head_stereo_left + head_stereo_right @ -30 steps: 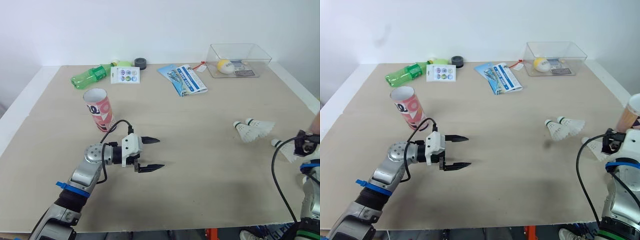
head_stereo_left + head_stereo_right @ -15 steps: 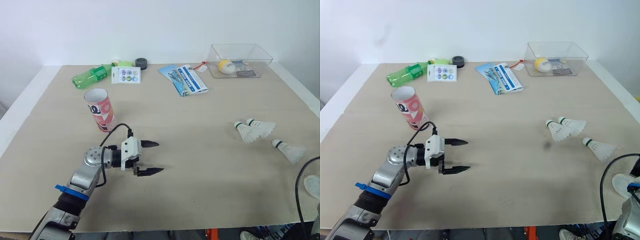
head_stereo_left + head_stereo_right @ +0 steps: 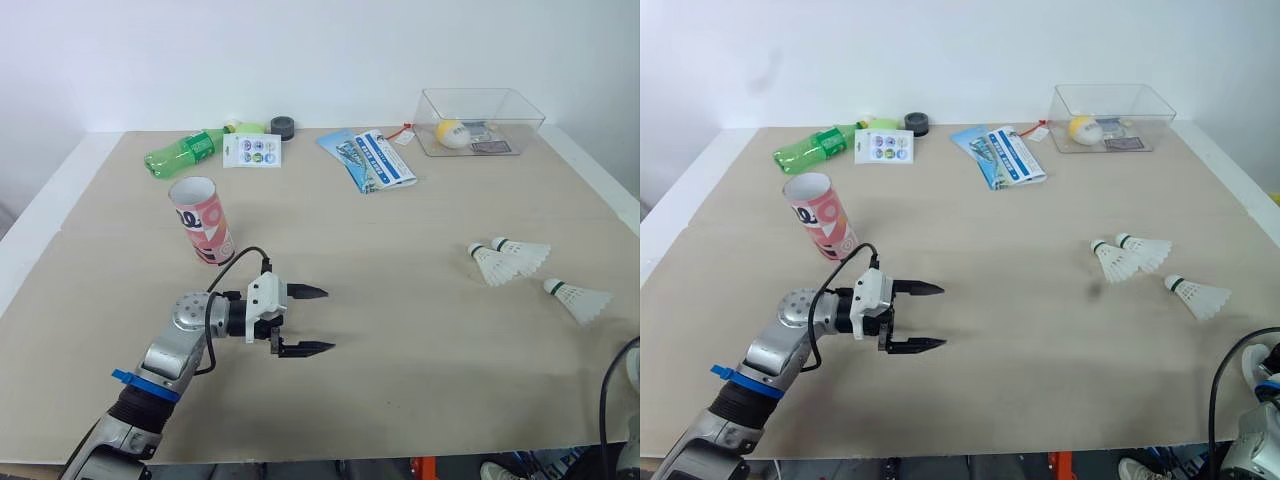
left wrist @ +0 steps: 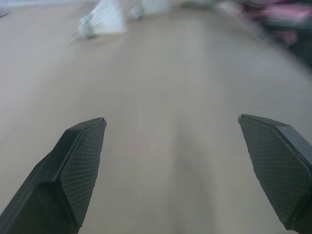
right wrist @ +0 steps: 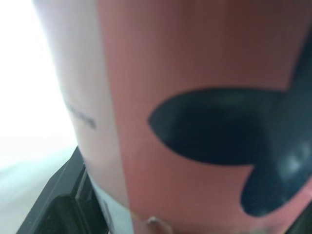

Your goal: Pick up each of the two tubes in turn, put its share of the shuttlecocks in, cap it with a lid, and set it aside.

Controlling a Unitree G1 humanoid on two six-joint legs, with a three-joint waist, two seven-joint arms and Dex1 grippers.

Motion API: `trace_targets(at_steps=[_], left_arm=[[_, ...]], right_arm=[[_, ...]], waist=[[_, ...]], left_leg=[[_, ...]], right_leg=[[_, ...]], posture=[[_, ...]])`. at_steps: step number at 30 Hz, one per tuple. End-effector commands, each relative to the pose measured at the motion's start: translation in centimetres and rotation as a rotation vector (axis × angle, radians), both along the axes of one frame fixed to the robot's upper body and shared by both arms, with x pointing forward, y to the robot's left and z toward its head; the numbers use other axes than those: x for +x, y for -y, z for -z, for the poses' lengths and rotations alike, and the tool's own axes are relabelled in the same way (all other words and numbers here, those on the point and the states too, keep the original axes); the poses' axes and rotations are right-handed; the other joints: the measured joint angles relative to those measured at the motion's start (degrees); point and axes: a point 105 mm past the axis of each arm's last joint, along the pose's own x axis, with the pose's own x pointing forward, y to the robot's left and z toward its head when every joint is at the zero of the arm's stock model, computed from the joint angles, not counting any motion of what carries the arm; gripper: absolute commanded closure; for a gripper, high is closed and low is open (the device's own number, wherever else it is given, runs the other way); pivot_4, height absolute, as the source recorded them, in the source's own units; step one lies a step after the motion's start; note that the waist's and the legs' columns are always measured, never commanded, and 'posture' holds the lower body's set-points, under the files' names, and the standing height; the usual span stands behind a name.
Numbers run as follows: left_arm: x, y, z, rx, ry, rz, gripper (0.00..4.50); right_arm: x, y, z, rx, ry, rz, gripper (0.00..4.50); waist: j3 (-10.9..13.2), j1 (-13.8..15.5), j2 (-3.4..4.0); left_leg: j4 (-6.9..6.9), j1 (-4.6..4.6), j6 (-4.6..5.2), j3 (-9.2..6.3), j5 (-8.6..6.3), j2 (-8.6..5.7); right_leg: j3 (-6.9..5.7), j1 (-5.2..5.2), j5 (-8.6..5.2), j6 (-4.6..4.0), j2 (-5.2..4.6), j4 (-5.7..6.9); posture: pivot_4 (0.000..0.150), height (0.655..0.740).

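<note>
A pink tube stands upright and open-topped on the left of the table. My left gripper hovers open just in front and to the right of it, holding nothing. In the left wrist view its fingers point across bare tabletop toward a white shuttlecock. Two shuttlecocks lie together at the right, and a third lies nearer the right edge. A second pink tube with a dark mark is pressed close against my right gripper's finger, which is shut on it.
Along the back edge lie a green bottle, a sticker card, a dark round cap, a blue booklet and a clear box holding a yellow-white ball. Bare tabletop spans the middle.
My right arm with its tube has dropped below the right edge, uncovering the third shuttlecock. My left gripper has shifted slightly right and stays open.
</note>
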Motion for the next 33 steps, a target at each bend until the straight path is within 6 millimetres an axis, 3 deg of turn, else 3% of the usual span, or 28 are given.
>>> trace_targets(at_steps=[1, 10, 15, 24, 33], left_arm=[[-1.3, 0.6, -1.1, -0.021, 0.023, 0.073, 0.00], [-0.8, 0.4, -0.8, -0.005, 0.035, 0.035, 0.00], [-0.6, 0.4, -0.8, -0.006, 0.038, 0.024, 0.00], [-0.6, 0.4, -0.6, 0.001, 0.028, 0.024, 0.00], [-0.5, 0.5, -0.7, 0.005, 0.035, 0.029, 0.00]], right_arm=[[-0.3, 1.0, -1.7, -0.040, 0.043, 0.013, 0.80], [-0.2, 0.9, -2.4, -0.078, 0.054, 0.007, 0.80], [-1.3, 1.4, -1.7, -0.075, 0.029, 0.052, 0.80], [-2.4, 1.6, -2.4, -0.130, 0.007, 0.080, 0.80], [-0.1, 0.2, -0.8, -0.047, 0.051, 0.005, 0.80]], waist=[[0.00, 0.00, 0.00], [-0.01, -0.01, 0.05], [-0.01, -0.01, 0.04], [-0.02, -0.12, 0.05], [-0.02, -0.29, 0.05]], left_leg=[[0.00, 0.01, 0.00, 0.00, 0.00, 0.00], [0.00, 0.03, 0.01, -0.01, 0.00, -0.01], [-0.01, 0.03, 0.02, -0.01, 0.00, -0.01], [0.00, 0.03, 0.02, -0.01, -0.01, -0.01], [0.00, 0.04, 0.02, -0.01, -0.01, -0.01]], right_leg=[[0.00, 0.00, 0.00, 0.00, 0.01, 0.00], [0.02, 0.00, 0.00, 0.00, 0.01, 0.00], [0.01, 0.00, -0.01, 0.00, 0.02, 0.00], [0.02, 0.00, -0.01, 0.00, 0.01, 0.00], [0.02, 0.01, -0.01, 0.00, 0.02, 0.00]], posture=[[0.150, 0.7400], [0.150, 0.7400], [0.150, 0.7400], [0.150, 0.7400], [0.150, 0.7400]])
